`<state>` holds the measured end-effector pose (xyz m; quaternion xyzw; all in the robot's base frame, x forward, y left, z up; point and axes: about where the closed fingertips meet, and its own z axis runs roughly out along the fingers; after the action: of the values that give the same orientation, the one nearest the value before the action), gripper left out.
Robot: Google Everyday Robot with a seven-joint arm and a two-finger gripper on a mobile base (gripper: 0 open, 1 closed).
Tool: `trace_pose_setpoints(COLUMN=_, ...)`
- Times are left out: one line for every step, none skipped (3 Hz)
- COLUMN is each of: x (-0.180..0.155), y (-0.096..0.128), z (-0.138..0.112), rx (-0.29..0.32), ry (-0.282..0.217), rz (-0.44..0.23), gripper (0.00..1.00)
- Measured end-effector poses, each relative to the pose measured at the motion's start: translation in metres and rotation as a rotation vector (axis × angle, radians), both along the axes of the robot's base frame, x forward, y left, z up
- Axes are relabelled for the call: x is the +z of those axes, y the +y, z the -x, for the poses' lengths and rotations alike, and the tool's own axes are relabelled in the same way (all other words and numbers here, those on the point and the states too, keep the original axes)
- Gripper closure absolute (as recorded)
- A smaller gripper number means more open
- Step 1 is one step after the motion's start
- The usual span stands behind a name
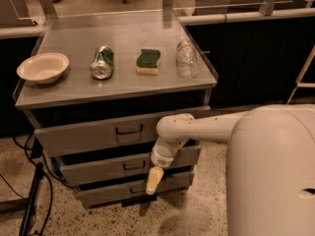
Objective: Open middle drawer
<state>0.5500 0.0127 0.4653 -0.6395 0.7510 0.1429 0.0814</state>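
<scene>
The middle drawer [98, 168] is a wide grey front with a small dark loop handle [134, 166] at its centre. It sits between the taller top drawer [88, 134] and the shortest bottom drawer [108, 192]. All three fronts stand a little out from the cabinet. My gripper [153, 181] hangs from the white arm [197, 128], pointing down in front of the drawers. It is just right of and slightly below the middle handle, over the bottom drawer's front.
On the cabinet top [123, 85] lie a white bowl [43, 67], a green can [102, 62] on its side, a green-and-yellow sponge [148, 61] and a clear plastic bottle [186, 58]. Cables [29, 200] run on the floor at left. My white body [270, 171] fills the right.
</scene>
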Motion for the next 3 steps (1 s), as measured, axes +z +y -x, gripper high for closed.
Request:
trace_pose_setpoints(x=-0.0001, y=0.0001, z=-0.0002, rx=0.000, ry=0.000, rz=0.000, gripper=0.00)
trace_pose_setpoints(x=-0.0029, y=0.0001, z=0.0006, rx=-0.023, ry=-0.021, rz=0.025, gripper=0.00)
trace_pose_setpoints(x=-0.0075, y=0.0025, z=-0.0063, rx=-0.045, ry=-0.041, rz=0.043, gripper=0.00)
